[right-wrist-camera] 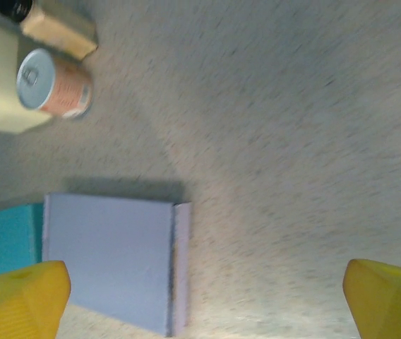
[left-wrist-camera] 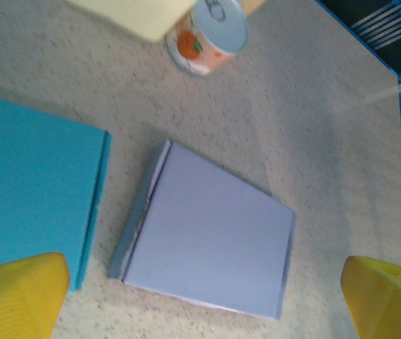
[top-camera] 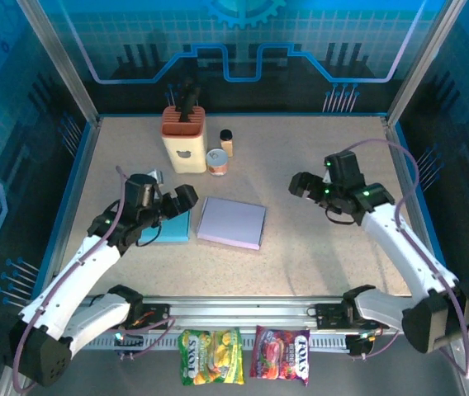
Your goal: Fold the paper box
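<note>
The paper box point(top-camera: 232, 223) is a flat lavender carton lying closed near the table's middle. In the left wrist view the paper box point(left-wrist-camera: 207, 244) lies below and between my yellow fingertips point(left-wrist-camera: 17, 293), apart from them. A teal flat carton point(top-camera: 168, 228) lies just left of it. My left gripper point(top-camera: 185, 199) hovers over the teal carton, open and holding nothing. My right gripper point(top-camera: 302, 184) hangs to the right of the paper box point(right-wrist-camera: 109, 261), open, with bare table under it.
A cream knife block point(top-camera: 184, 138), a small can point(top-camera: 217, 161) and a dark-capped bottle point(top-camera: 227, 142) stand at the back, behind the cartons. Two snack packets point(top-camera: 211, 356) lie beyond the front rail. Blue rims edge the table on both sides.
</note>
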Motion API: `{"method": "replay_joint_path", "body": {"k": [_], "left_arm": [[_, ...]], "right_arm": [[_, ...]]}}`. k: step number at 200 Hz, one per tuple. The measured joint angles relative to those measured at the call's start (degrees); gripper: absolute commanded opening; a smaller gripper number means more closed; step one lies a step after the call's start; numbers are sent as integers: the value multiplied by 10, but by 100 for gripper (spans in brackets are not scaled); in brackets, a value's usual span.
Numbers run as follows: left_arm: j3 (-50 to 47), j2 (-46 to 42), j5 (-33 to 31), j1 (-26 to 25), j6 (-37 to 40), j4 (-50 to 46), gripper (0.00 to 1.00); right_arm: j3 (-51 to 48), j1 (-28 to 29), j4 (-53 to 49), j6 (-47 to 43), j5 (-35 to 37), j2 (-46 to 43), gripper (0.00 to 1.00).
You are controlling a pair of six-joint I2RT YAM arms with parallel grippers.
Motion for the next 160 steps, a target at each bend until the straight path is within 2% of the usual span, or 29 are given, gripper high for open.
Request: {"method": "replay_joint_path", "body": {"k": [36,48,71,102,137,160], "left_arm": [[10,17,-60,6,33,17,99],[12,28,-88,8,37,21,99],[14,43,-156,10,39,22,99],[15,56,-249,16,62,31,99],[-20,49,-288,23,124,78,99],[-40,35,-299,26,154,92,99]], "right_arm": [[-9,-7,-18,-47,148,-49,100],[-47,-13,19,-78,189,-71,100],[-180,-18,141,-155,245,-110,100],[-320,-19,328,-266,260,-71,100],[-363,-23,556,-348,230,60,100],[-366,-35,653,-376,208,119,100]]}}
